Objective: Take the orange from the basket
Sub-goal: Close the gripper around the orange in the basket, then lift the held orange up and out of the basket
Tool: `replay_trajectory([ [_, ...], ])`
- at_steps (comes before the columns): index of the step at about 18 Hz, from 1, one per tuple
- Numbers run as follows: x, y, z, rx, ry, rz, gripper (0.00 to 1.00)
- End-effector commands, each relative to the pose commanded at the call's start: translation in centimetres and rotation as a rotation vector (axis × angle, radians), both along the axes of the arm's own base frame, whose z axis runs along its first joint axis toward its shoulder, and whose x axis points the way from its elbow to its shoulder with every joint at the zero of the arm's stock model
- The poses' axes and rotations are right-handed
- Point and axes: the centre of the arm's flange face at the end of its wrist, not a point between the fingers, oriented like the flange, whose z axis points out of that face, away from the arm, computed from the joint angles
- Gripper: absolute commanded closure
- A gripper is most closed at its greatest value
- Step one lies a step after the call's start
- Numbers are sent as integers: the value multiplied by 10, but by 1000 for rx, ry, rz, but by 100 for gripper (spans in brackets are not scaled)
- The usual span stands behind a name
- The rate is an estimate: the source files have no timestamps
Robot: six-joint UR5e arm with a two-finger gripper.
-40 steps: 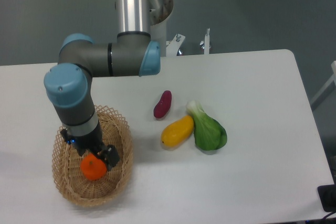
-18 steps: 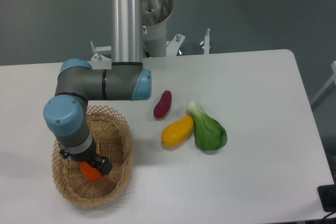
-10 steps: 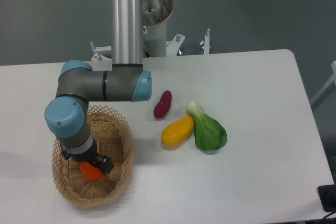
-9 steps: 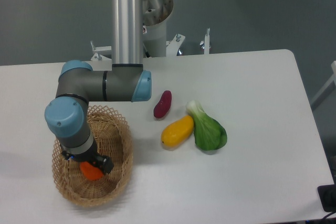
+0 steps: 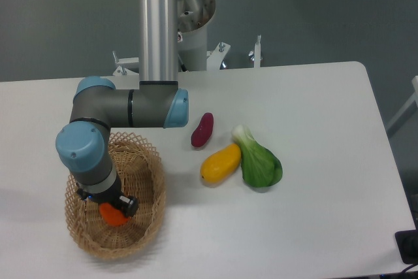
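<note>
Gripper (image 5: pixel 112 208) grips orange (image 5: pixel 113 215) — round, axisless; inside basket (image 5: pixel 150 164).

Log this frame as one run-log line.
phase: grasping | gripper: down in basket, on orange, closure unclear | orange: inside basket | table: yellow fruit, greens, purple item

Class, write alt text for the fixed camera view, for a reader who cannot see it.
A robot arm's gripper reaches down into a wicker basket over a small orange, partly hiding it. To the right on the white table lie a purple vegetable, a yellow fruit and a green leafy vegetable.
</note>
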Motion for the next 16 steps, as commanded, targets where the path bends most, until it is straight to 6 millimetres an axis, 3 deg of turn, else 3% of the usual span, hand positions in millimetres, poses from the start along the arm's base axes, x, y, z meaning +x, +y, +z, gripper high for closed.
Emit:
replay_trajectory([
  [4,-1,0,17,24,11,-15,31],
  [8,-15,-6,58,67,33,-40,31],
  [16,-53,-44,127,59,57,-143,31],
])
